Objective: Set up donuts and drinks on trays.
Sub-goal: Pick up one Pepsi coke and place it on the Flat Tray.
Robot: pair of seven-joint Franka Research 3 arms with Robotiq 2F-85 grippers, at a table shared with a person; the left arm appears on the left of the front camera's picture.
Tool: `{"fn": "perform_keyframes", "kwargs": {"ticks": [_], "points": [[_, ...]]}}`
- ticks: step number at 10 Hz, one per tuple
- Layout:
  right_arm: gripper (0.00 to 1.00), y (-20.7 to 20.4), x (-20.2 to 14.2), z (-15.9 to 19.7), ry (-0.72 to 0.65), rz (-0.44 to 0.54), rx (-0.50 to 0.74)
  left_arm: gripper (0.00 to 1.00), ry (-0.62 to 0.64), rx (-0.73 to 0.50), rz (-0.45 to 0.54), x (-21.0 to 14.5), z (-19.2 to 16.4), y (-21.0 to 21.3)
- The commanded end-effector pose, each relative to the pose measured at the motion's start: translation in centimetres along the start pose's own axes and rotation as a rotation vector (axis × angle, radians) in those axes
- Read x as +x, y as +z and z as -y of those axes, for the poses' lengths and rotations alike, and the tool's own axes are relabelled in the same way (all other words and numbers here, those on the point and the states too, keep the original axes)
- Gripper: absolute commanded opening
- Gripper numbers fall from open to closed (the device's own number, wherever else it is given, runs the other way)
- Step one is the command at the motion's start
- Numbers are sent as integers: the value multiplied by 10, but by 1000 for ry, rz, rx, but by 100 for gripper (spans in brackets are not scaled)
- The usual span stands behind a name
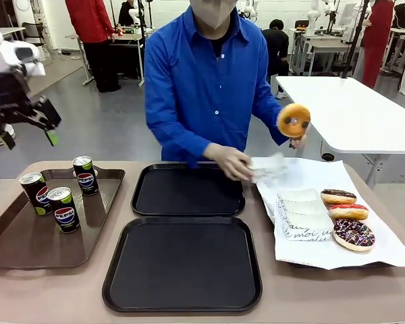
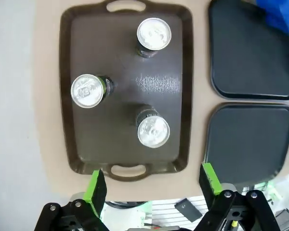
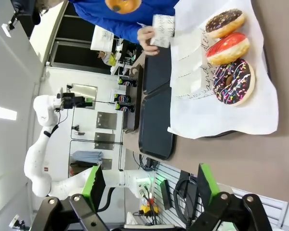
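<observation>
Beige table (image 1: pixel 27 297) in an open workshop hall, a person in a blue shirt at the far side, holding up a golden donut (image 1: pixel 293 120) in one hand and a white paper sleeve (image 1: pixel 270 165) in the other hand (image 1: pixel 228 162). On the robot's left, a long brown tray (image 1: pixel 7 253) carrying three Pepsi cans (image 1: pixel 64 209), upright and apart; in the middle, two black trays (image 1: pixel 182 263), one behind the other, both bare; on the right, a white paper sheet (image 1: pixel 385 253) with three more donuts (image 1: pixel 353 233) in a row, chocolate, red and sprinkled. Looks like the start of the drinks step: fetching one can and carrying it over to a black tray. To do it well: move forward a little to centre over the silver top, keep the wrist vertical, come down with the jaws at full width, close around the middle of the can's body rather than at the rim, then lift straight before swinging across, clearing the brown tray's raised edge. Worth minding a slim can's readiness to tip under an off-centre touch. Left pincer (image 2: pixel 152 182) wide open, gripping nothing, hanging high over the brown tray's near handle, looking straight down. Nearest can (image 2: pixel 153 131) just ahead of that pincer, almost in line with its open gap, well below; the other two farther up the tray, one off to the side. Right pincer (image 3: pixel 151 183) likewise open and empty, off the table on the donut side, the sprinkled donut (image 3: pixel 233 82) well ahead of it.
</observation>
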State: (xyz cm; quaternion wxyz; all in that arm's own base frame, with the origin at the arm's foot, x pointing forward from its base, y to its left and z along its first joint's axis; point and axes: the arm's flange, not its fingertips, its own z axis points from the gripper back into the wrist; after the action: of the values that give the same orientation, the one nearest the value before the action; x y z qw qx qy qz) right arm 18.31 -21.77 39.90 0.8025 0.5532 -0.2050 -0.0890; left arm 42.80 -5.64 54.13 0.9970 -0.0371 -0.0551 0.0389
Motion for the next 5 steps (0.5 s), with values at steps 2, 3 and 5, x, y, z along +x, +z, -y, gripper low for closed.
{"fn": "perform_keyframes", "kwargs": {"ticks": [2, 3, 5], "points": [[100, 1, 1, 0, 10, 6, 17, 100, 9, 42, 10, 12, 20, -48], [100, 1, 1, 0, 10, 6, 17, 100, -3, 31, 25, 13, 23, -61], [100, 1, 1, 0, 10, 6, 17, 100, -18, 14, -13, 14, 21, -55]]}}
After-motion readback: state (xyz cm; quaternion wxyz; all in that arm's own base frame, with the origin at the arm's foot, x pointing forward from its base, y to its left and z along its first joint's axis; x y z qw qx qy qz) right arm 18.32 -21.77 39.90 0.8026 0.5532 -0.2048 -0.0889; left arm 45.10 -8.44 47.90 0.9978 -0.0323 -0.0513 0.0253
